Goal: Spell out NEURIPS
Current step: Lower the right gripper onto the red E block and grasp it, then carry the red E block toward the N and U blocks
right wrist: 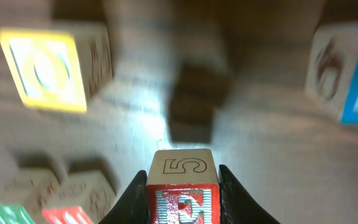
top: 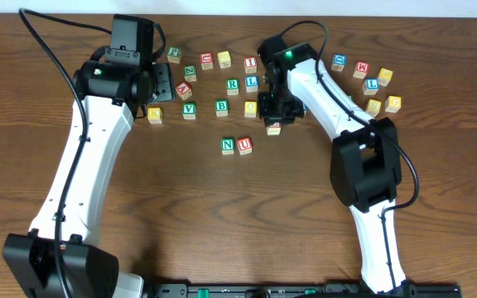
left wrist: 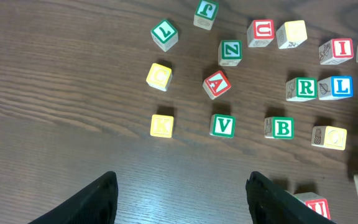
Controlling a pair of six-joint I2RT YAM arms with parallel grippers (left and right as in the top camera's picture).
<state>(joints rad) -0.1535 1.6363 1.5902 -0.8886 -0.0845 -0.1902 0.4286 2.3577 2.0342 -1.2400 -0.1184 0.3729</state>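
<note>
Since the right fingers [right wrist: 135, 202] are clamped on the red E cube [right wrist: 182, 186], with a face marked 5 turned up toward the wrist camera, this arm has the next placement. A dark square shadow on the desk [top: 437, 207] ahead of the cube suggests it hangs clear of the surface; the blur prevents certainty. In the overhead view the held E [top: 273, 127] peeks out beneath the right wrist. The started word, green N [top: 228, 146] with red U [top: 245, 146] at its 3 o'clock, lies at about 8 o'clock from it and near. That row's long axis runs 9 to 3. N and U sit side by side with a narrow gap visible between them. E belongs between them, so I judge the U needs shifting toward 3 o'clock or the E cannot drop in. The left fingers [left wrist: 98, 199] stand wide apart, holding nothing, over bare desk, well off at 10 o'clock from the pair. The right arm is nearer.
</note>
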